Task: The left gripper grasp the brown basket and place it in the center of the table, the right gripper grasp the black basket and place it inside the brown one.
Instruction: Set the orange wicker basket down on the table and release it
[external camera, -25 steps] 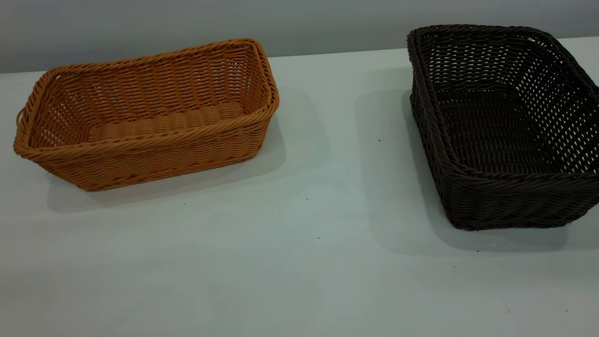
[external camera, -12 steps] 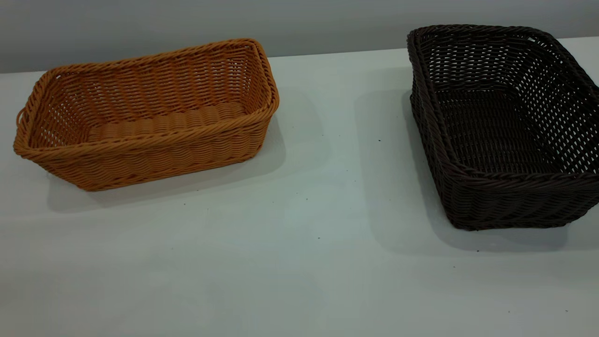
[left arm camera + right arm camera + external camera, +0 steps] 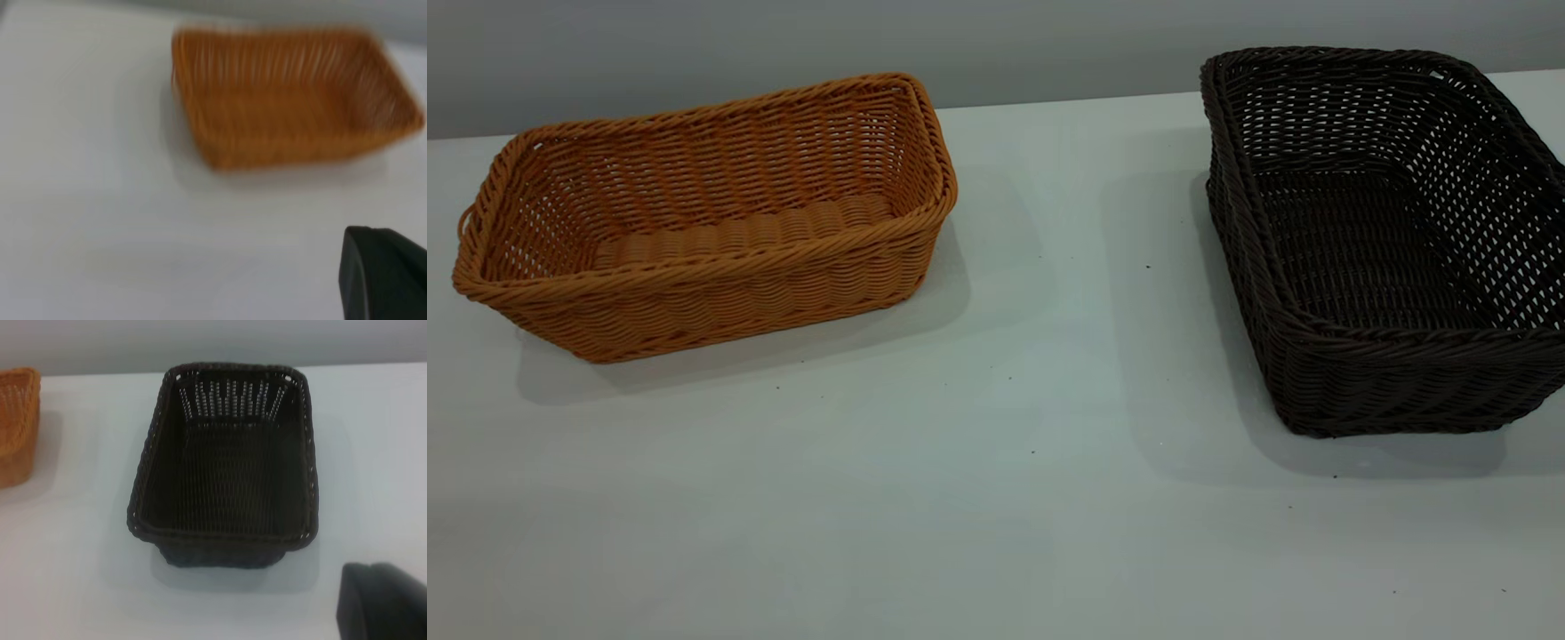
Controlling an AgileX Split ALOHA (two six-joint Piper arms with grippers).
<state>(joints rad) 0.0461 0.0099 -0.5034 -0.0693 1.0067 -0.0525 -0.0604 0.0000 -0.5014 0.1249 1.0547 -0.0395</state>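
Apart: brown basket (image 3: 703,222) left, black basket (image 3: 1383,240) right.

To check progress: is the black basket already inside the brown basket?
No, the black basket stands apart from the brown basket on the table.

Only small parts of the robot's body show, each one in a wrist view.

The left gripper (image 3: 383,277) shows as a matte black, smooth, rounded block with a paler grey edge on one side. The right gripper (image 3: 381,602) shows as a similar black rounded block, plain, with no cable, screw or marking to see.
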